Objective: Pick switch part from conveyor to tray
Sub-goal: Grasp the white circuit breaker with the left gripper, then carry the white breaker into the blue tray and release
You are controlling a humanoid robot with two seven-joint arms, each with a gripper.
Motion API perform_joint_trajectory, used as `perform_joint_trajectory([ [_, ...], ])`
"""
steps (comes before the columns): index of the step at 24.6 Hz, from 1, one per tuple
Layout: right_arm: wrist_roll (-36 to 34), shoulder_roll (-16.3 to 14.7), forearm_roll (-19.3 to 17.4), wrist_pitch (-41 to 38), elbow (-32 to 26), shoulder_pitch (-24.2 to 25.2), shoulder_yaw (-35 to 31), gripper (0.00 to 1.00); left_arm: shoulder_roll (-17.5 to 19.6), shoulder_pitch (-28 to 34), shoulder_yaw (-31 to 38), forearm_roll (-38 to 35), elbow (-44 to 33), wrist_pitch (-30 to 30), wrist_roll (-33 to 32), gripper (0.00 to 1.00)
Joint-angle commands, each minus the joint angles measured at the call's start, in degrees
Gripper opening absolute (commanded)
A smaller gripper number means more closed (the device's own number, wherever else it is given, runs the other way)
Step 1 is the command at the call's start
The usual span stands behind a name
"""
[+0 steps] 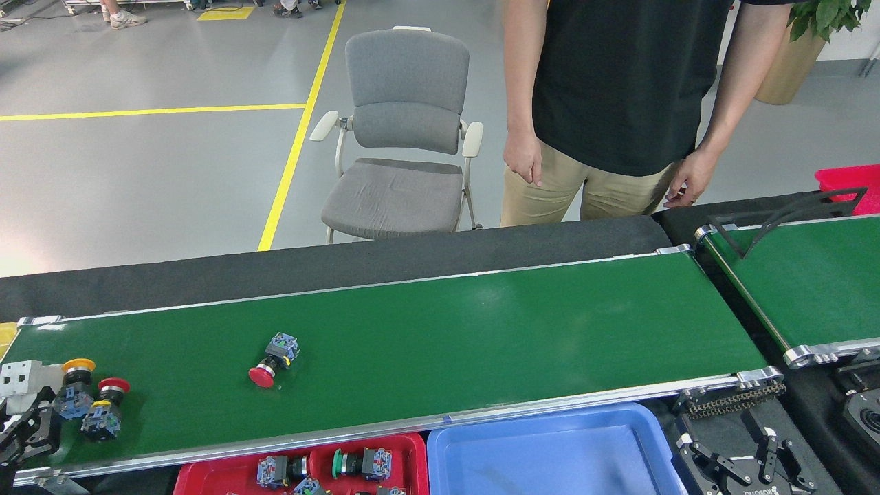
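At the bottom-left corner, the left claw [31,419] reaches in over the near-left end of the belt [481,323], dark fingers under a pale grey block; whether its fingers are spread or closed cannot be told from this angle. Just beside it on the belt lie two switches: a yellow-capped switch [72,385] nearest the claw, and a red-capped switch [103,407] touching or almost touching it on its right. Further right, well apart from those two, a third switch [273,359] with a red mushroom cap lies on its side near the belt's middle-left, cap pointing toward the near rail. Below the near rail sits a red tray [412,447] holding several switches, including one with a green cap [357,462]. Next to it on the right is a blue tray [550,447]. At the bottom-right corner the right claw [746,467] hangs over a black surface, its black linkage fingers spread apart and holding nothing. A second green belt [804,275] stands to the far right. Beyond the belt a person [619,89] in a black shirt stands beside a grey chair [402,137].
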Motion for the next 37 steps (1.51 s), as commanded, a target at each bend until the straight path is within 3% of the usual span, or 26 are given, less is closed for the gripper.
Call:
perform_joint_trajectory([
  [1, 0.0, -0.5, -0.2, 0.3, -0.9, -0.4, -0.7, 1.0, 0.2, -0.4, 0.7, 1.1, -3.7, -0.3, 0.7, 0.01],
  [5, 0.1, -0.3, -0.2, 0.4, -1.1, -0.4, -0.9, 1.0, -0.7, 2.6, -1.1, 4.6, -14.5, -3.6, 0.2, 0.02],
  [11, 1.4, -0.4, -0.2, 0.1, -1.9, -0.4, -0.9, 1.0, -11.8, 6.1, -15.1, 4.1, -32.8, -4.6, -0.3, 0.02],
  [13, 1.2, -0.5, -0.2, 0.1, -2.1, -0.4, -1.1, 1.0, -13.9, 7.0, -20.3, 3.9, -37.4, -4.3, -1.2, 0.03],
  [20, 1.2, -0.3, -0.2, 0.3, -2.0, -0.4, -1.4, 1.0, -24.2, 8.3, -36.5, -8.2, -39.9, -2.9, -3.2, 0.05],
  [25, 1.2, -0.4, -0.2, 0.2, -1.9, -0.4, -1.4, 1.0, -26.7, 11.1, -44.7, -13.3, -40.1, -2.8, -3.6, 0.12],
  [26, 1.2, -0.4, -0.2, 0.4, -1.9, -0.4, -1.5, 1.0, -27.1, 11.1, -45.9, -13.4, -40.1, -2.8, -4.6, 0.16],
  [27, 1.2, -0.3, -0.2, 0.4, -1.9, -0.5, -2.1, 1.0, -27.7, 11.0, -46.9, -13.4, -40.0, -2.6, -6.4, 0.3],
  [28, 1.2, -0.2, -0.2, 0.4, -1.9, -0.4, -2.5, 1.0, -28.4, 10.6, -47.3, -13.5, -40.1, -1.9, -8.1, 0.58],
  [30, 1.2, -0.2, -0.2, 0.4, -1.9, -0.4, -2.6, 1.0, -29.1, 10.2, -47.3, -13.5, -40.1, 0.3, -9.2, 1.0],
  [35, 1.2, -0.2, -0.2, 0.2, -2.1, -0.3, -2.8, 1.0, -28.8, 9.5, -46.2, -13.2, -40.5, 0.9, -9.1, 1.0],
  [37, 1.2, -0.1, -0.2, 0.2, -2.4, -0.2, -3.5, 1.0, -28.8, 9.7, -42.3, -13.2, -41.1, 1.8, -8.9, 1.0],
])
